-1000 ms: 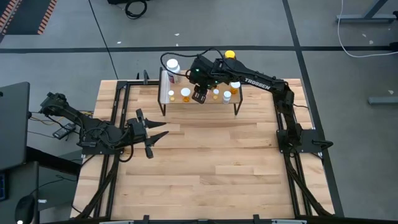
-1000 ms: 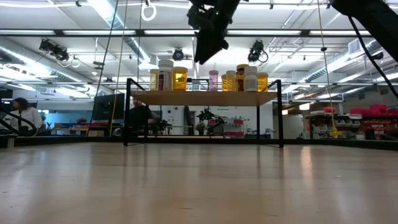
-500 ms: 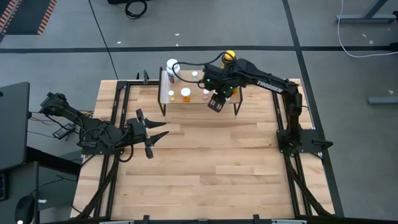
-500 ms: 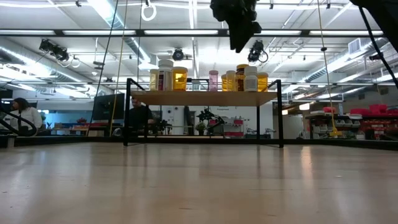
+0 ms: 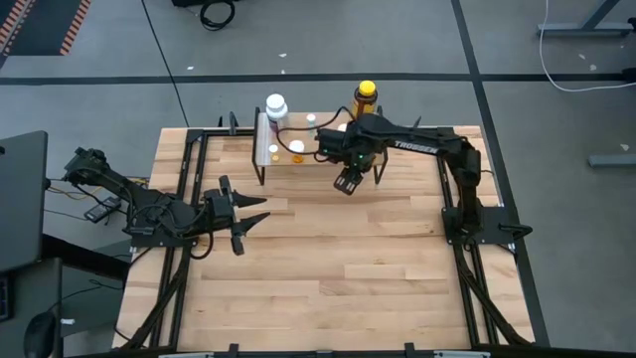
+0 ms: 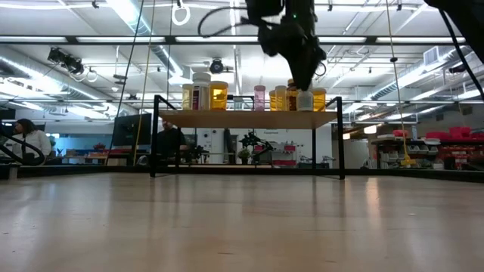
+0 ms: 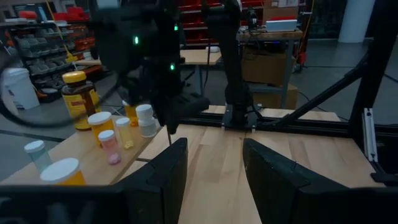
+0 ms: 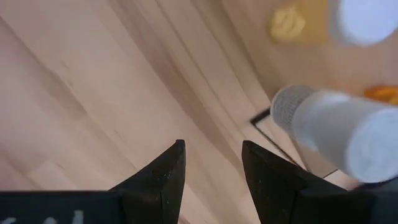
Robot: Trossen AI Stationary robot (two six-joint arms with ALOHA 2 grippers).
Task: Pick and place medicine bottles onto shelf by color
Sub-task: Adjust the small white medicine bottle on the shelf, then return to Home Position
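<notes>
While the right arm hides part of the shelf at the desk's twelve o'clock edge, several medicine bottles on it go unseen from above. The right gripper hangs just off the shelf's six o'clock edge, fingers parted and empty; a second ago it was over the bottles. The left gripper waits at nine o'clock, fingers apart, empty.
</notes>
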